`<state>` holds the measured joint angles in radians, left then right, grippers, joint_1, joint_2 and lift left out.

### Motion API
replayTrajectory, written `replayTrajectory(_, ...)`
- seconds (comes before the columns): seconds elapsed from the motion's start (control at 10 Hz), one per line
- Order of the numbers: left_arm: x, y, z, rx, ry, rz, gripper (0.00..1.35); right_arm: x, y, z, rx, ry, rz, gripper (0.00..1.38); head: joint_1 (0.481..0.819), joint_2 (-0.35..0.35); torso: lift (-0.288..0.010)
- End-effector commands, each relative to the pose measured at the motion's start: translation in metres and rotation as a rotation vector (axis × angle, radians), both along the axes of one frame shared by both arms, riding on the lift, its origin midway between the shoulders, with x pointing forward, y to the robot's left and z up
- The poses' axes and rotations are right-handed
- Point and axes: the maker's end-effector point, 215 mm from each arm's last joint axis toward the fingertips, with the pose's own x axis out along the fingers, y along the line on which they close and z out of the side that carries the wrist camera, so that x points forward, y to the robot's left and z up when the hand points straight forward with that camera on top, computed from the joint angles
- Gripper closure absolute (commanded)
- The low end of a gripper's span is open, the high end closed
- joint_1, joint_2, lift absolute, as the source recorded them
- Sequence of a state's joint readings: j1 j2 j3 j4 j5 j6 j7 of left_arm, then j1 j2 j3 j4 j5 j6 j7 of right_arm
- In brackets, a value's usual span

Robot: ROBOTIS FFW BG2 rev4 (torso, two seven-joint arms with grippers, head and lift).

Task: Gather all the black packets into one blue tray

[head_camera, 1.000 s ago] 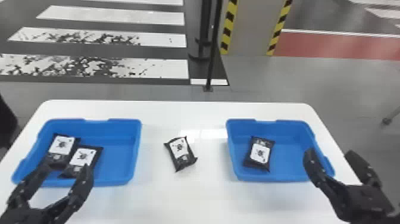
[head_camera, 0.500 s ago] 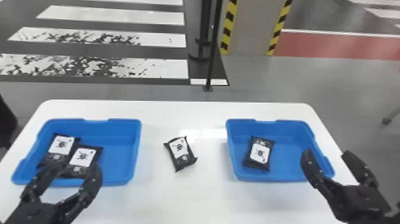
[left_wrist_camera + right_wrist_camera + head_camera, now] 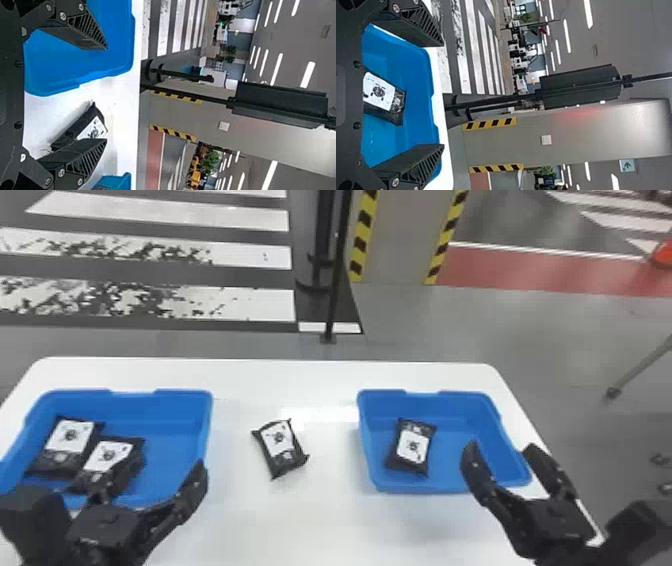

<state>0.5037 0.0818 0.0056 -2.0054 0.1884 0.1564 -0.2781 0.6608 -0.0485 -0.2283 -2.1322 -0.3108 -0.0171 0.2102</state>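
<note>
In the head view my left gripper (image 3: pixel 151 482) is open over the front of the left tray (image 3: pixel 172 425), which holds two black packets (image 3: pixel 66 445) (image 3: pixel 112 462). A third packet (image 3: pixel 280 447) lies on the table between the trays. The right tray (image 3: pixel 465 420) holds one packet (image 3: pixel 411 447), and my right gripper (image 3: pixel 501 449) stands open over its right front corner. The left wrist view shows the left gripper (image 3: pixel 106 94) empty, one finger partly covering the table packet (image 3: pixel 81 126). In the right wrist view a packet (image 3: pixel 383 97) lies in the tray beyond the open right gripper (image 3: pixel 443 95).
The white table (image 3: pixel 320 520) carries both trays, with a wide gap between them. Behind it stand a black pole (image 3: pixel 337 265) and a column with striped yellow-black edges (image 3: pixel 402 240) on the floor.
My left gripper has shifted right and its fingers have stayed open. My right gripper has moved left over the right tray's corner. The packets and trays have stayed put.
</note>
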Motion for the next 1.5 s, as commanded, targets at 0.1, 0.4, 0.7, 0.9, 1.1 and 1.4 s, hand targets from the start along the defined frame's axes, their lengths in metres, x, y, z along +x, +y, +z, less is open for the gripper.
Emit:
replayTrajectory(0.1,0.022,-0.037,-0.005,-0.008,0.016,-0.077,0.21,0.0,0.005,-0.004,0.01,0.007,0.009,0.11,0.695,-0.19,-0.11)
replayTrajectory(0.4,0.044,-0.082,-0.032,0.002,0.107,-0.173,0.21,0.001,0.007,-0.004,0.014,0.007,0.013,0.11,0.695,-0.236,-0.11)
replayTrajectory(0.7,0.068,-0.114,-0.044,0.057,0.168,-0.248,0.21,0.002,0.007,-0.001,0.011,0.0,0.013,0.11,0.695,-0.271,-0.11)
replayTrajectory(0.9,0.082,-0.13,-0.061,0.1,0.223,-0.288,0.21,0.002,0.007,-0.002,0.012,0.002,0.014,0.11,0.695,-0.293,-0.11)
replayTrajectory(1.1,0.099,-0.142,-0.083,0.147,0.265,-0.322,0.21,0.001,0.007,-0.002,0.016,0.004,0.014,0.11,0.695,-0.306,-0.11)
replayTrajectory(1.4,0.111,-0.147,-0.096,0.201,0.28,-0.33,0.22,0.001,0.007,-0.002,0.017,0.003,0.015,0.11,0.695,-0.314,-0.11)
